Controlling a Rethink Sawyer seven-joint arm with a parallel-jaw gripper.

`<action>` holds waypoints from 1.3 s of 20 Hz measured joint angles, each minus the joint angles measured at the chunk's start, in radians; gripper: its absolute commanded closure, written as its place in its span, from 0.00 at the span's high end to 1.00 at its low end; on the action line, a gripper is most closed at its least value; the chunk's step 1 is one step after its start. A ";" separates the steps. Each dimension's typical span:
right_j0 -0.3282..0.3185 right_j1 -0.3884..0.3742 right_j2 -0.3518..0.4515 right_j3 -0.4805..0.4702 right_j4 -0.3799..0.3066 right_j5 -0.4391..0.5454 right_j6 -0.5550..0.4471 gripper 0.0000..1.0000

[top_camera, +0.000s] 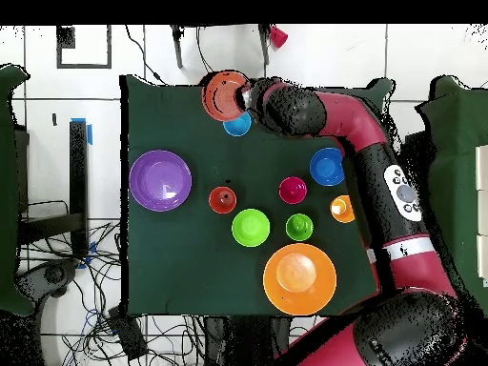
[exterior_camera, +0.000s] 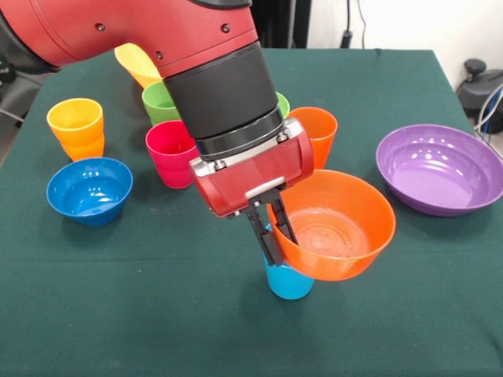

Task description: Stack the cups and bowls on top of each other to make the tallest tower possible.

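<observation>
A: Where did the pincer (exterior_camera: 271, 236) stand relative to the light blue cup (exterior_camera: 288, 280)?

B: Directly above the cup's left side. Its fingers were closed across the near-left rim of the orange bowl (exterior_camera: 334, 224), one inside the wall, one outside.

A: And the bowl relative to that cup?

B: Over it but offset to the right, tilted, mouth up; its underside looked to be at the cup's rim, contact not confirmed. Overhead agreed: bowl overlapped the cup at the desk (exterior_camera: 157, 314) edge.

A: Judgement?

B: The bowl needed shifting left to centre on the cup before release.
</observation>
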 measured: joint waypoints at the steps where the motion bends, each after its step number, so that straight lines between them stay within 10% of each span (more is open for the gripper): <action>1: -0.001 0.000 -0.001 0.000 0.000 0.000 0.000 0.00; 26: -0.007 -0.051 -0.098 0.043 -0.003 0.000 0.000 0.00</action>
